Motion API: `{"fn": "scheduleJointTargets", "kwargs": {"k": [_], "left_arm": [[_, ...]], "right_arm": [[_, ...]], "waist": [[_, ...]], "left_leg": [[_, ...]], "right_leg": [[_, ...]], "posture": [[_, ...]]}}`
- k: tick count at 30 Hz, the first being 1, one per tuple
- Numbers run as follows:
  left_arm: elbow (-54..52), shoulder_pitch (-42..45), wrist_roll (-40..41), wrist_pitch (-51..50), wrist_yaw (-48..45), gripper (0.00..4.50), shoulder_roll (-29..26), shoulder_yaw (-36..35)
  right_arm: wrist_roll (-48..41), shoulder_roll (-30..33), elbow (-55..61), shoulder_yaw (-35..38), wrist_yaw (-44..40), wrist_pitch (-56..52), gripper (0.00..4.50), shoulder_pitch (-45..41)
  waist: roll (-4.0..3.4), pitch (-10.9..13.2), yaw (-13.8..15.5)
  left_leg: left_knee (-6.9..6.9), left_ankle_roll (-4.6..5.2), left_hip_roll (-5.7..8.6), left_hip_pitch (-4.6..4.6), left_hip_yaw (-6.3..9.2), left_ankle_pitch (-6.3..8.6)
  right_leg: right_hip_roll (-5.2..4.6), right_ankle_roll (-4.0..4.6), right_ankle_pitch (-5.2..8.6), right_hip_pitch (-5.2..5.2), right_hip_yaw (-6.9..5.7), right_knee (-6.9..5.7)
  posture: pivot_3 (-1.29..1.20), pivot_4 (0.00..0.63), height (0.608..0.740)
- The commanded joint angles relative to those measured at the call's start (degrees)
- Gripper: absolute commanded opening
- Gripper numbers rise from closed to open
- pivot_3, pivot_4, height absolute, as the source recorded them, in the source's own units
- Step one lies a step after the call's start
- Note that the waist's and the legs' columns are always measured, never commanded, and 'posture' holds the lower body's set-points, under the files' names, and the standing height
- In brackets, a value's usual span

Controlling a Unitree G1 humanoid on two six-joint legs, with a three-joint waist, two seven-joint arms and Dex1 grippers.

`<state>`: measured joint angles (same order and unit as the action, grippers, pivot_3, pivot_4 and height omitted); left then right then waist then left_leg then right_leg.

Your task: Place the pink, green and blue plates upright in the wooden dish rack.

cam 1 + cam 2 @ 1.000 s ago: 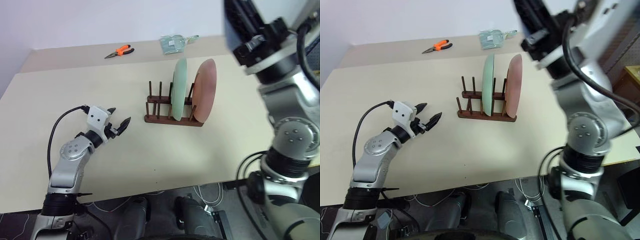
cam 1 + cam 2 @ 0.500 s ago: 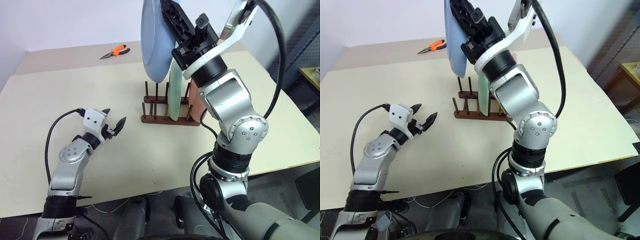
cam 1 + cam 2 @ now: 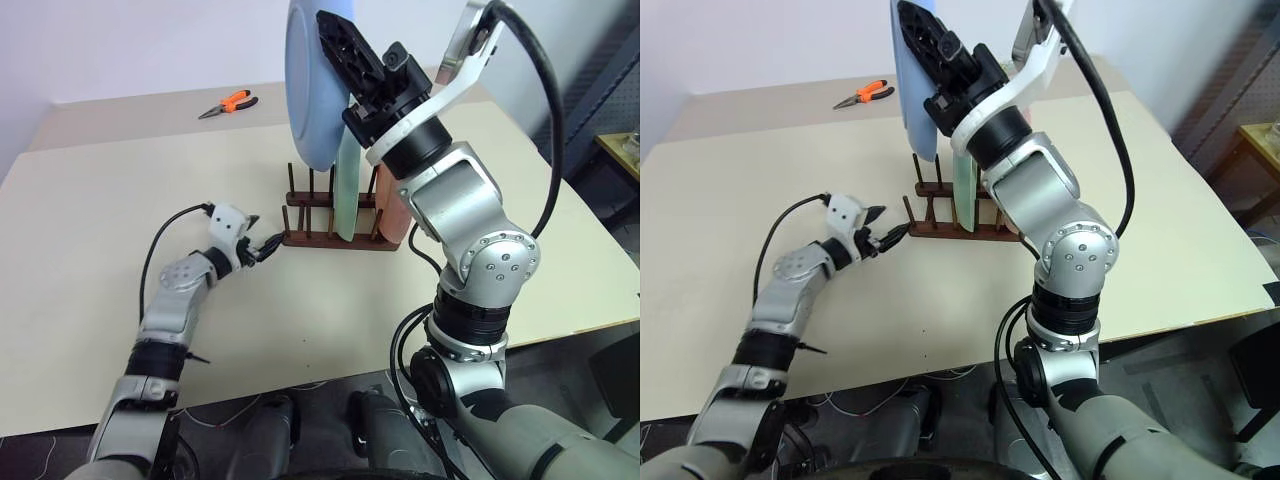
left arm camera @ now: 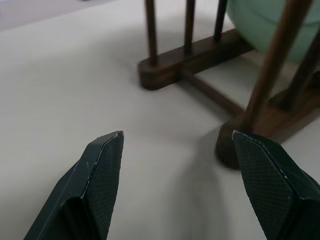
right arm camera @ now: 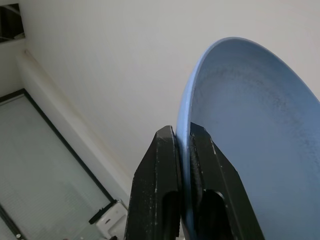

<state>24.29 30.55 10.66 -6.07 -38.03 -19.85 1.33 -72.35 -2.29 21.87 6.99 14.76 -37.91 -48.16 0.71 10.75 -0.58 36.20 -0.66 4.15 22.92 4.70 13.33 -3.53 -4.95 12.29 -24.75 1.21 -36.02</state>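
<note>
Saw a broad cream-coloured table [image 3: 80, 200] running across the whole scene. Found a round pale-blue plate [image 3: 310, 90] held edge-on high above the table, over the empty end of the rack and not yet in any slot. Noted the right gripper [image 5: 182, 131] with its two black fingers pressed together on that plate's rim, one finger on each face.

Saw a round pale-green plate [image 3: 345, 200] standing upright between the pegs near the middle of the rack. Glimpsed a round pink plate [image 3: 388, 220] upright in the end slot just beside the green one, partly hidden by the right arm.

Found the small dark-brown wooden dish rack [image 3: 310, 238] with thin upright pegs resting flat near the table's centre, its left slots vacant. Noted the left gripper [image 4: 177, 137] low over the table, fingers spread wide apart on nothing, the rack's near corner just ahead of them.

Spotted orange-handled pliers [image 3: 228, 103] lying far back on the table, well apart from the rest.
</note>
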Motion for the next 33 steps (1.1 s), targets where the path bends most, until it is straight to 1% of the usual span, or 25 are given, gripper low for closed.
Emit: {"fn": "scheduleJointTargets", "kwargs": {"k": [1,3,5,8,10,13,17,21,24,28,30,33], "left_arm": [[8.54,5.05,-2.3,2.58,-5.36,3.58,1.32,3.42],[11.88,6.41,-3.15,3.67,-8.04,3.58,1.72,4.52],[11.91,6.16,-2.59,3.0,-12.49,3.58,1.89,5.69],[7.14,3.57,-1.14,0.02,-18.57,3.58,1.52,7.24],[3.23,1.39,-0.72,-1.75,-20.3,3.58,1.0,7.9],[-0.2,-0.8,-1.59,-2.62,-17.98,3.58,0.6,7.2],[-6.56,-4.43,0.37,-5.56,-15.21,3.58,-1.39,4.13],[-14.3,-9.05,2.34,-9.34,-13.48,3.58,-3.88,1.95],[-20.22,-12.75,3.79,-12.62,-12.6,3.58,-5.7,0.98],[-26.62,-16.36,5.65,-16.18,-11.91,3.58,-7.68,-0.25],[-31.34,-19.23,7.5,-18.68,-11.77,3.58,-9.5,-2.02],[-36.04,-22.69,8.51,-19.98,-11.18,3.58,-11.7,-3.72]], "right_arm": [[1.98,-0.85,1.76,-1.65,-0.94,2.01,0.04,-1.48],[3.25,-1.17,1.6,-2.36,-0.99,2.56,0.04,-1.86],[4.6,-1.67,1.36,-3.04,-0.96,3.09,0.04,-2.22],[5.15,-1.22,2.36,-2.84,-0.76,3.18,0.04,-1.86],[5.62,-1.2,2.67,-2.91,-0.37,3.2,0.04,-1.75],[6.56,-1.07,2.83,-3.35,0.32,2.58,0.04,-1.57],[7.63,1.23,4.15,-6.0,0.24,-1.06,0.04,0.23],[1.39,10.22,6.59,-2.25,-8.96,-4.74,0.04,7.09],[0.33,14.4,6.11,-3.12,-14.52,-6.54,0.04,9.01],[0.9,16.15,4.38,-3.72,-18.43,-7.19,0.04,9.8],[0.76,16.41,2.8,-3.38,-19.88,-7.56,0.04,9.51],[-1.5,16.58,1.6,-2.63,-22.1,-8.31,0.04,8.59]], "waist": [[0.01,-0.01,-0.08],[0.01,-0.01,-0.17],[0.02,-0.02,-0.23],[0.01,-0.03,-0.25],[0.0,-0.03,-0.3],[-0.01,-0.04,-0.32],[-0.01,-0.04,-0.63],[0.0,-0.05,-0.52],[-0.05,-0.02,-0.64],[-0.07,-0.01,-0.71],[-0.06,-0.01,-0.64],[-0.09,0.01,-0.5]], "left_leg": [[0.02,0.0,0.01,0.0,0.0,0.0],[0.01,0.0,0.04,-0.01,-0.02,0.0],[-0.01,0.01,0.04,-0.01,-0.02,0.0],[-0.02,0.01,0.04,-0.01,-0.01,0.0],[-0.04,0.0,0.03,-0.02,-0.01,0.01],[-0.03,0.0,0.02,-0.03,0.02,0.01],[-0.06,0.0,-0.01,-0.06,0.02,0.01],[-0.12,0.0,-0.04,-0.03,0.03,0.01],[-0.07,0.0,-0.03,0.0,0.0,0.01],[-0.16,0.0,-0.12,-0.04,0.0,0.01],[-0.15,0.0,-0.12,-0.03,0.02,0.01],[-0.13,0.0,-0.1,0.0,0.01,0.01]], "right_leg": [[0.02,0.0,0.0,0.01,-0.01,0.0],[0.01,-0.02,0.01,0.02,0.0,0.0],[-0.02,-0.04,0.02,0.02,0.0,0.01],[-0.06,-0.04,0.02,0.02,0.02,0.01],[-0.11,-0.04,0.02,0.02,0.05,0.01],[-0.12,-0.03,0.02,0.02,0.05,0.01],[-0.11,-0.02,0.03,0.01,0.08,-0.01],[-0.11,-0.01,0.03,-0.02,0.12,0.04],[-0.14,-0.01,0.03,-0.01,0.14,0.07],[-0.07,0.07,0.08,-0.03,0.11,0.05],[-0.08,0.07,0.09,-0.03,0.09,0.05],[-0.12,0.08,0.09,-0.03,0.11,0.1]], "posture": [[0.0,0.15,0.74],[0.0,0.15,0.74],[0.0,0.15,0.74],[0.0,0.15,0.74],[0.0,0.15,0.74],[0.0,0.15,0.74],[0.0,0.15,0.74],[0.0,0.15,0.74],[0.0,0.15,0.74],[0.0,0.15,0.74],[0.0,0.15,0.74],[0.0,0.15,0.74]]}}
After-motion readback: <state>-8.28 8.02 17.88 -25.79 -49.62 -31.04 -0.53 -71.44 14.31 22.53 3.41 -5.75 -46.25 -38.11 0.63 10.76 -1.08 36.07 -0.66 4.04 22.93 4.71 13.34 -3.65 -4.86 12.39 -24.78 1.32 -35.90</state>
